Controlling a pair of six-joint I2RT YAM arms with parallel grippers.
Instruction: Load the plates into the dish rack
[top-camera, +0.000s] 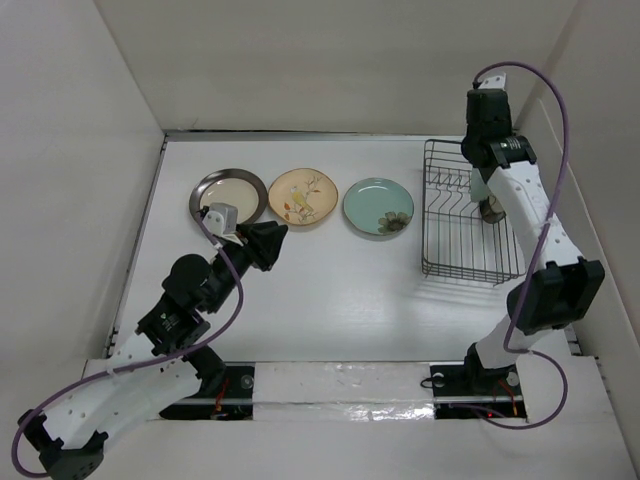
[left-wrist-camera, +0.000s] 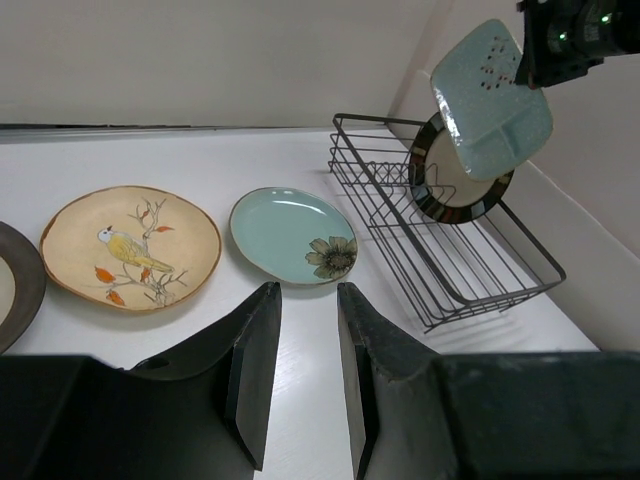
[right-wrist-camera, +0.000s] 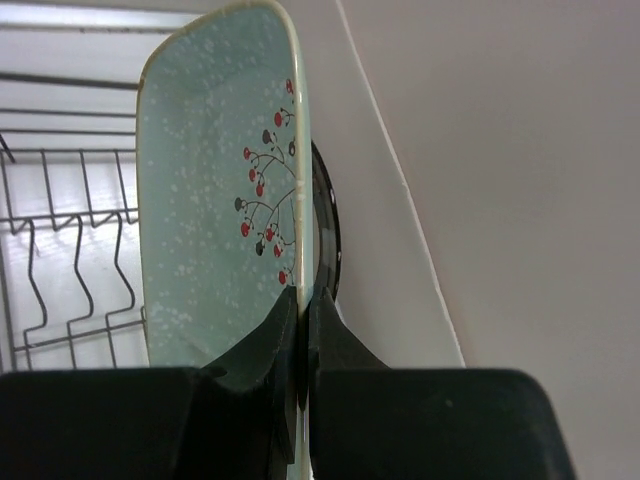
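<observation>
**Speckled plate** (left-wrist-camera: 492, 100): rounded-rectangular, pale teal, with a red-berried sprig on its face. It is held upright on edge above the right part of the dish rack (top-camera: 470, 215), clear of the wires.

**Right pincer** (right-wrist-camera: 302, 300): clamped tight on the speckled plate's upper rim, one finger against each face.

**Racked dark-rimmed plate** (left-wrist-camera: 455, 185): round with a cream centre. It stands on edge among the prongs toward the rack's right side, just behind the speckled plate. Whether the two touch cannot be told.

**Dish rack**: black wire, rectangular, with raised sides. It sits at the right of the white surface (top-camera: 330, 300).

**Teal flowered plate** (top-camera: 378, 205): round and lying flat, near the rack's left side but apart from it.

**Cream floral plate** (top-camera: 303, 195): round, with a bird-and-branch motif. It lies flat between the teal flowered plate and the flat dark-rimmed plate (top-camera: 230, 195).

**Flat dark-rimmed plate**: round, lying flat, leftmost of the row.

**Left pincer** (top-camera: 278, 233): holds nothing, its fingers a narrow gap apart. It is on the near side of the row, close to the cream floral plate.
</observation>
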